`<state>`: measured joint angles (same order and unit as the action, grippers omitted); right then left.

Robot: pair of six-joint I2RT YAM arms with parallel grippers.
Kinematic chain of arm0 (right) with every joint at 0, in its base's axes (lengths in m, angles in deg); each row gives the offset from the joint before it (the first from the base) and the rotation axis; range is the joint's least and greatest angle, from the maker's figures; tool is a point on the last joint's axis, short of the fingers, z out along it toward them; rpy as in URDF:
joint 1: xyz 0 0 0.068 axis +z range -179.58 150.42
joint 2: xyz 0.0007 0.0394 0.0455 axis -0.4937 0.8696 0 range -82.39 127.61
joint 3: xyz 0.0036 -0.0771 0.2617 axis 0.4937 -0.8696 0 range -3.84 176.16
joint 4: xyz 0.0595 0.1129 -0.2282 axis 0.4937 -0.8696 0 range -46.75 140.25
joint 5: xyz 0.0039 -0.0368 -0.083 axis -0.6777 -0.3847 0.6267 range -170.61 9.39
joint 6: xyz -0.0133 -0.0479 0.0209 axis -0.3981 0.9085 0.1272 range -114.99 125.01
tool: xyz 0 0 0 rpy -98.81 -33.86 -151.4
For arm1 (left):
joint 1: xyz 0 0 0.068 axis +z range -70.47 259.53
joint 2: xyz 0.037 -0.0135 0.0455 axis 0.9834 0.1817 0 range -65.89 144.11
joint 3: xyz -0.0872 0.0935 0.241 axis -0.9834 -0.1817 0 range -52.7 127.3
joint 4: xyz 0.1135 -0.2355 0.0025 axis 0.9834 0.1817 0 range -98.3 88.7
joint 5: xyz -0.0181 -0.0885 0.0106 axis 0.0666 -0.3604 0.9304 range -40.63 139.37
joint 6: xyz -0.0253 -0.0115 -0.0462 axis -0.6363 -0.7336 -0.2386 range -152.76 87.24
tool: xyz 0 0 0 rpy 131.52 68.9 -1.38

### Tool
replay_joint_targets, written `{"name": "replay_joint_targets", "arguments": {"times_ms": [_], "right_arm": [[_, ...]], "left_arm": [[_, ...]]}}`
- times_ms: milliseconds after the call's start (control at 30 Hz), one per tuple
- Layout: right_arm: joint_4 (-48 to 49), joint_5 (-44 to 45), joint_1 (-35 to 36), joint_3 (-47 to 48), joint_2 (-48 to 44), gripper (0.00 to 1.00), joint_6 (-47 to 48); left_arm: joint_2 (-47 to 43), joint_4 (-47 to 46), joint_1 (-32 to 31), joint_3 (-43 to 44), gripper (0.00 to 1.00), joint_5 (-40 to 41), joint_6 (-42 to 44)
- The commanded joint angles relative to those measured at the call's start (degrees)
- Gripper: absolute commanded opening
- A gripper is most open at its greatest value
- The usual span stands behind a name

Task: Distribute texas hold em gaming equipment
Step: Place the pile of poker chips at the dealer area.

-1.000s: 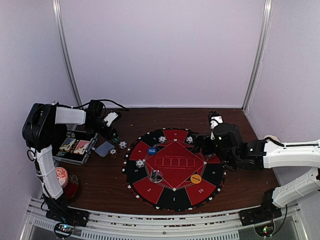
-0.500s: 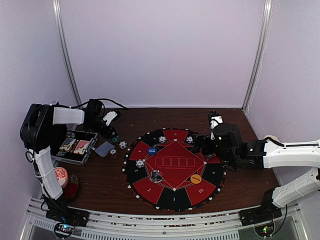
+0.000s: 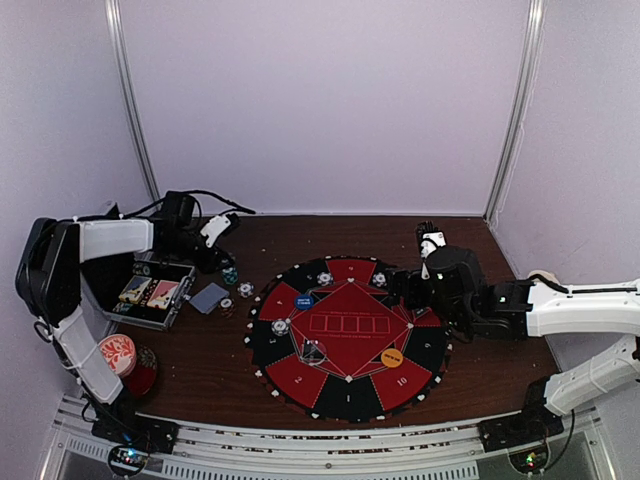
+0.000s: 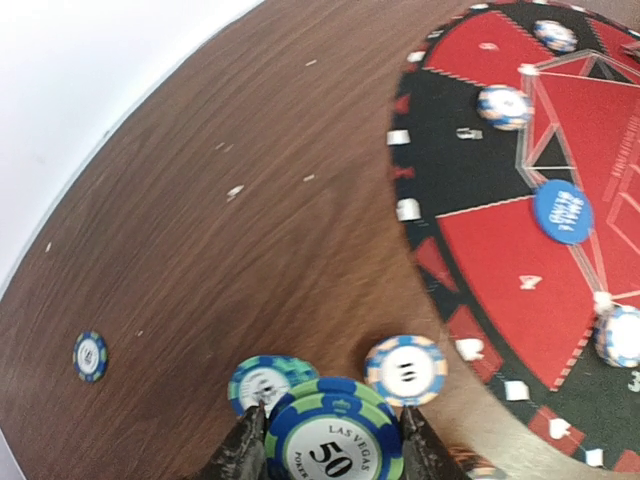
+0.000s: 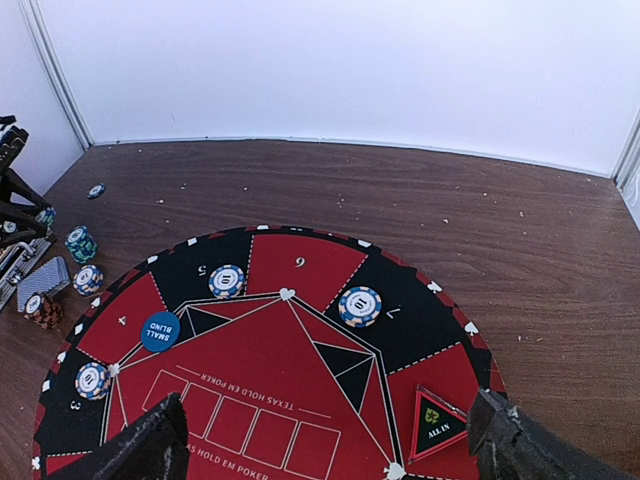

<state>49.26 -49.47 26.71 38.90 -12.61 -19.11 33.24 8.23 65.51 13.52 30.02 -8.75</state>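
Pinching short stack of blue-and-green chips by striped rims, left gripper (image 4: 332, 458) held it over table (image 4: 200, 230), just off mat (image 4: 500, 250). Chips judged light, stiff, slick; edge grip safest. Right gripper (image 5: 325, 445) gaped wide above mat.

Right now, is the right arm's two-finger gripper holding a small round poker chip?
No: the right gripper stands wide open over the round red-and-black mat, with nothing between its fingers.
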Motion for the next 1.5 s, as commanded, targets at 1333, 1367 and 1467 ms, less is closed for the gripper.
{"name": "replay_joint_targets", "arguments": {"times_ms": [1333,1367,1467], "right_arm": [[0.55,1.48,0.42,1.31,0.6,0.98,0.56],[0.56,1.47,0.4,1.34,0.66,0.98,0.56],[0.55,1.47,0.4,1.35,0.75,0.98,0.55]], "left_arm": [[0.38,-0.27,-17.49,-12.84,0.32,-6.08,17.98],[0.56,-0.43,-17.48,-12.72,0.32,-6.13,17.93],[1.03,-0.63,-17.52,-12.63,0.33,-6.37,17.69]]}}
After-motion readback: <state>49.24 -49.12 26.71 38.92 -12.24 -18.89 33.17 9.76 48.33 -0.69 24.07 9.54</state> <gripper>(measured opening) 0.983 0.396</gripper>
